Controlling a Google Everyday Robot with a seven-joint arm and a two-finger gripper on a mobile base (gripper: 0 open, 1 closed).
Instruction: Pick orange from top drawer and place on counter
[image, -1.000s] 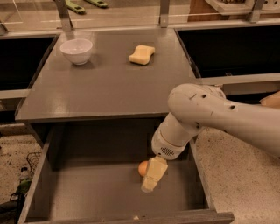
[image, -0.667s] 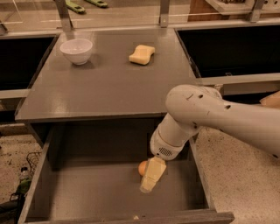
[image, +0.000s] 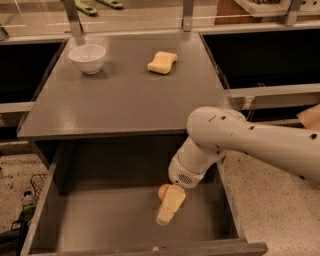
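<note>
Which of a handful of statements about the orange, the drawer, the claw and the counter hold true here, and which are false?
1. The orange lies in the open drawer, with the claw right beside it. True.
2. A white bowl and a yellow sponge sit apart on the counter. True.
3. The orange already rests on the counter. False: it lies on the drawer's bottom.
4. The claw hovers above the bowl. False: it is down inside the drawer, next to the orange, far from the bowl.
</note>
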